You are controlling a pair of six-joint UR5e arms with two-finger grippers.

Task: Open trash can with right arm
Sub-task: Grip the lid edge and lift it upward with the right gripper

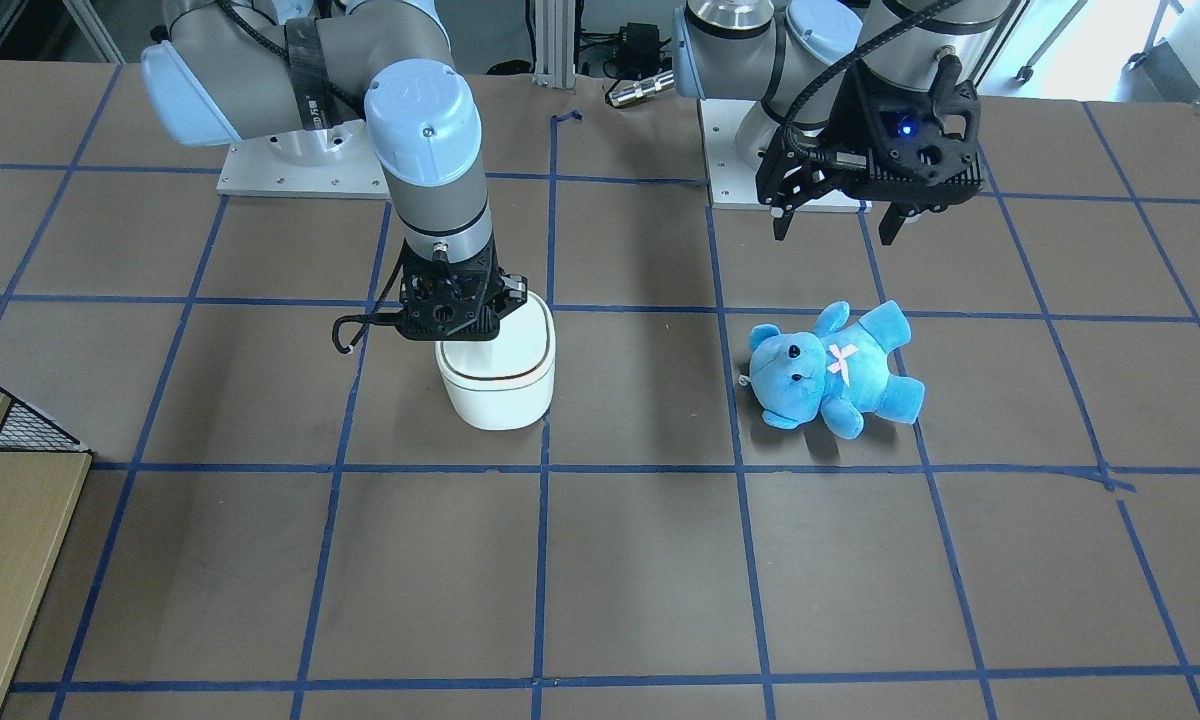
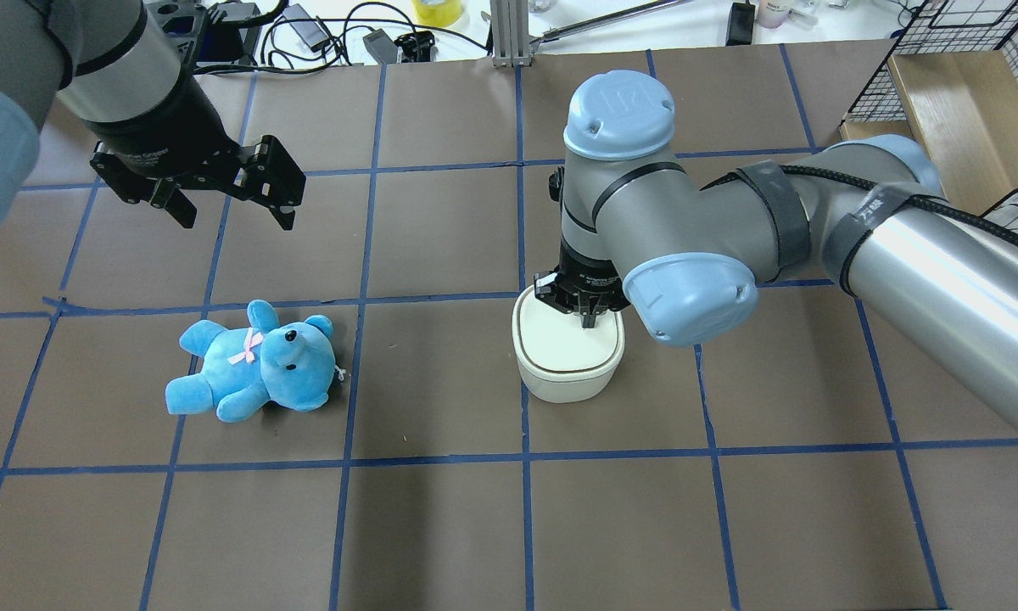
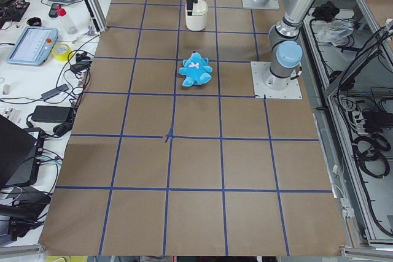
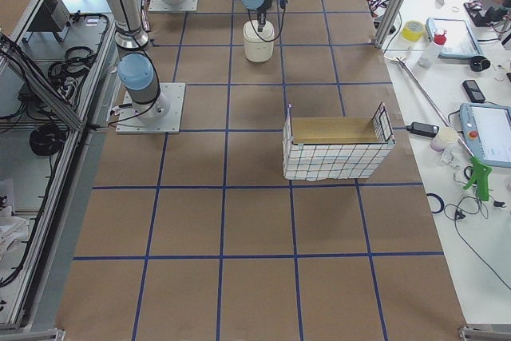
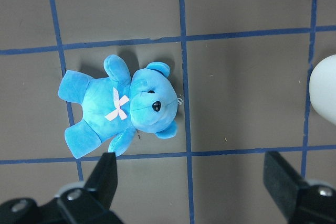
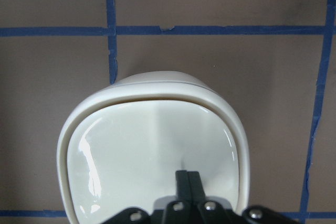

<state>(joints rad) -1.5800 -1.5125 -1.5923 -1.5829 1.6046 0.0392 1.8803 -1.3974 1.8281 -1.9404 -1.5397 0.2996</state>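
Observation:
The white trash can (image 2: pixel 568 361) stands on the table with its lid shut; it also shows in the front view (image 1: pixel 500 385) and the right wrist view (image 6: pixel 157 135). My right gripper (image 2: pixel 588 317) points straight down over the lid's back part. Its fingers (image 6: pixel 187 180) are shut together, at or just above the lid, holding nothing. My left gripper (image 2: pixel 229 204) is open and empty, hovering above the table behind the blue teddy bear (image 2: pixel 254 365). In the left wrist view the teddy (image 5: pixel 121 106) lies below the spread fingers and the can's edge (image 5: pixel 324 90) shows at the right.
A wire basket holding a wooden box (image 2: pixel 942 85) stands at the table's right end, also in the exterior right view (image 4: pixel 335 145). The arm bases (image 1: pixel 300 160) are at the table's robot side. Cables and devices (image 3: pixel 37 47) lie on the bench beyond the table.

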